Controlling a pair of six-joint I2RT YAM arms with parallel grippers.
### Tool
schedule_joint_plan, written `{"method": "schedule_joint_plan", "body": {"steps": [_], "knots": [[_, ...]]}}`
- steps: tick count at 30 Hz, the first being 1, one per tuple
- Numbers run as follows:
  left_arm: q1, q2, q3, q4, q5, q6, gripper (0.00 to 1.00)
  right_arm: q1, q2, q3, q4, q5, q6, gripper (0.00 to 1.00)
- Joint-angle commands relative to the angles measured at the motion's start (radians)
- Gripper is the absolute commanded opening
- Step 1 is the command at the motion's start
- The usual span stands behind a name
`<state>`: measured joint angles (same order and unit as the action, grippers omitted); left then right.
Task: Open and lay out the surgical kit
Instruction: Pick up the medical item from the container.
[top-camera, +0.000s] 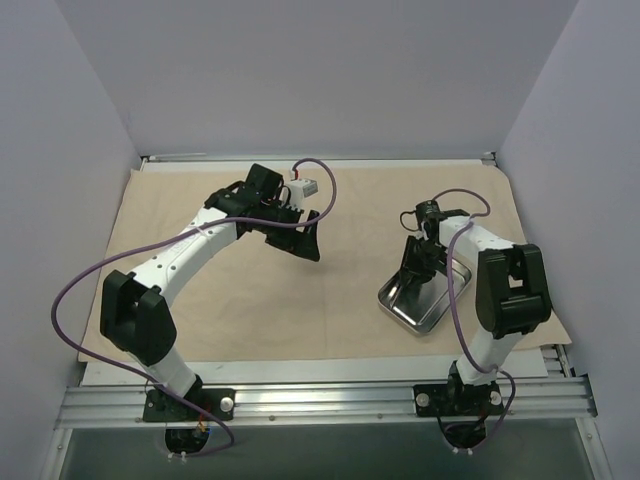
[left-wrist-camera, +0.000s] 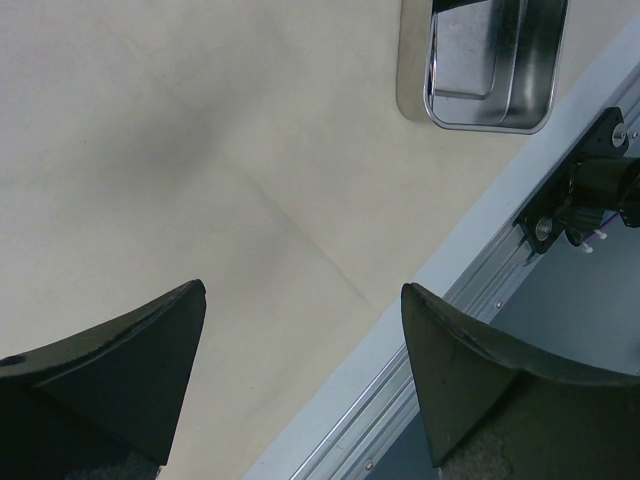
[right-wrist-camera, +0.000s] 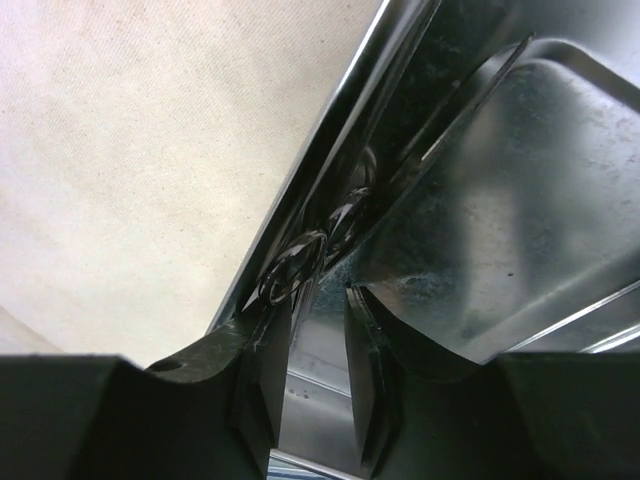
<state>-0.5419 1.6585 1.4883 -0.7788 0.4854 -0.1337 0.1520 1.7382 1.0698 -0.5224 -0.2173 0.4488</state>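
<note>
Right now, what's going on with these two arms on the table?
A beige cloth lies spread flat. The right claw is down inside the steel tray, close against its wall, with its fingers a narrow gap apart. It's unclear whether it grips anything. The left claw hangs wide open above bare cloth, holding nothing.

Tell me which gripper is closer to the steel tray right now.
Right. The right gripper is down inside the steel tray, fingers near its wall. The left gripper hovers over the beige cloth, off to the tray's left and clear of it.
</note>
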Motion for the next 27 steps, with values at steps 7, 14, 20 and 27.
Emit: {"method": "schedule_joint_plan", "body": {"steps": [7, 14, 20, 27], "knots": [[0.01, -0.048, -0.007, -0.002, 0.025, 0.014, 0.88, 0.008, 0.009, -0.057, 0.041, -0.011, 0.039, 0.17], [0.01, -0.046, 0.009, -0.004, 0.024, 0.0, 0.88, 0.006, -0.026, -0.077, 0.015, 0.012, 0.015, 0.1], [0.01, -0.049, 0.02, 0.0, 0.021, -0.017, 0.88, 0.001, -0.13, -0.007, -0.105, 0.035, -0.024, 0.0], [0.01, -0.043, 0.046, 0.0, 0.002, -0.044, 0.88, -0.006, -0.209, 0.088, -0.22, 0.065, -0.07, 0.0]]}}
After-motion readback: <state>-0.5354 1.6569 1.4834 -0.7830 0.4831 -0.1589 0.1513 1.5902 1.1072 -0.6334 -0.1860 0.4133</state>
